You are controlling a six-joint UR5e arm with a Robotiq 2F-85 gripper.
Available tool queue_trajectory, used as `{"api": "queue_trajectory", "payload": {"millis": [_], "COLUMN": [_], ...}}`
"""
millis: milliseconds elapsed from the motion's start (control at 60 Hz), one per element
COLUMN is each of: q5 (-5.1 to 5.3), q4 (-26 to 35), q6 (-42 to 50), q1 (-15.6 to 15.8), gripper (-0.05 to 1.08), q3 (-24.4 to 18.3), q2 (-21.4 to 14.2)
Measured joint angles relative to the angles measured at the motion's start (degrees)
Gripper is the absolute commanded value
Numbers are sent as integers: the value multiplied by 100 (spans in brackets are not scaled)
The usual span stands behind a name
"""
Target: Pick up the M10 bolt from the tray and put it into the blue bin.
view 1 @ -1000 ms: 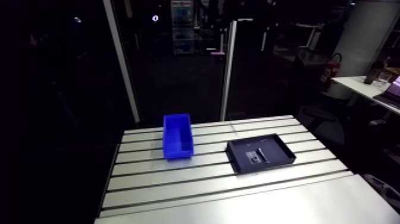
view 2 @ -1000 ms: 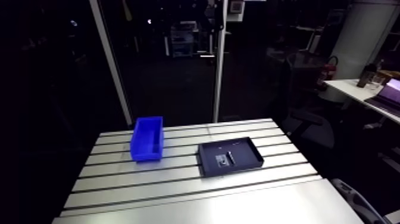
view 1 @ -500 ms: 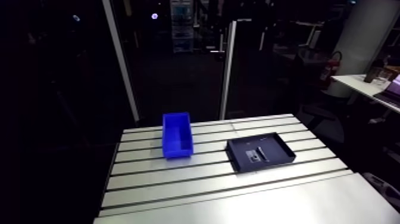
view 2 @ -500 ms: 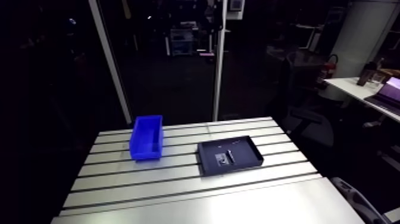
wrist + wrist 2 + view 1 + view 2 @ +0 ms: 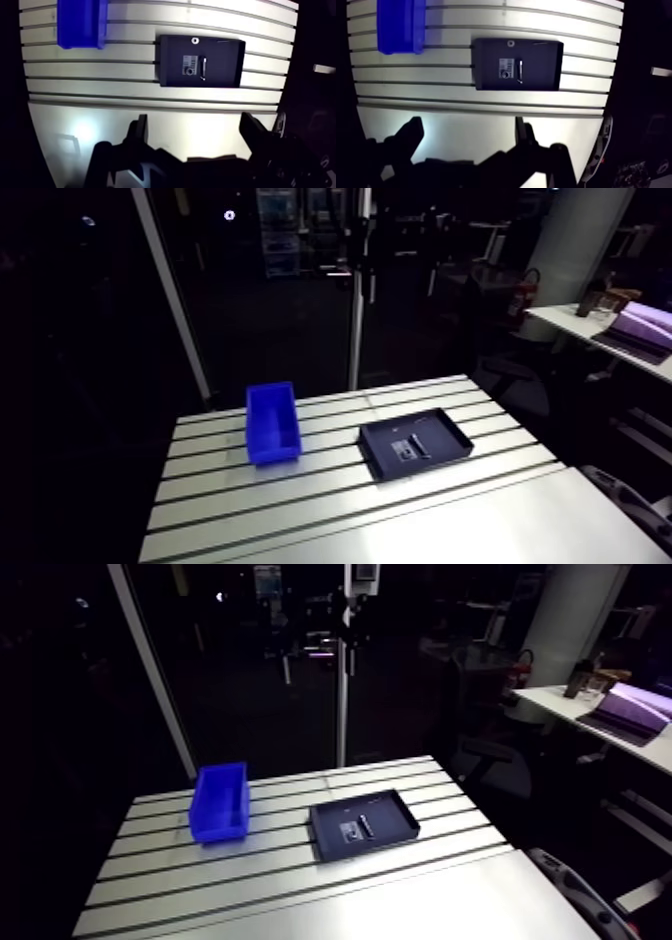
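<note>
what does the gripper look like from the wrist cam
The gripper shows only as a black shape: two chunky, angular fingers built from jointed links, rising from a broad dark base. It is too dark to make out any markings or cables on it. The arm itself shows in no view.

blue bin [image 5: 80, 22]: cut off at wrist-view edge | label [image 5: 188, 65]: print too small to read

Black tool [image 5: 195, 124], two angular dark fingers [image 5: 140, 134], blocky base
</note>
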Motion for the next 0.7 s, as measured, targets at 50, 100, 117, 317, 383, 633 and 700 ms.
{"api": "queue_trajectory", "payload": {"millis": [50,100,117,317,383,633,700], "q5": [0,0,0,0,-1,0,0], "q4": [-77,-156,-179,-461,-541,-853,-947], "q6": [-73,-145,-167,-392,-448,-623,-668], "q1": [-55,-108,-123,-269,-300,-414,-447], "gripper": [2,2,2,2,2,2,1], "q3": [70,140,160,380,438,663,732], "q2": [1,4,5,72,111,295,346]}}
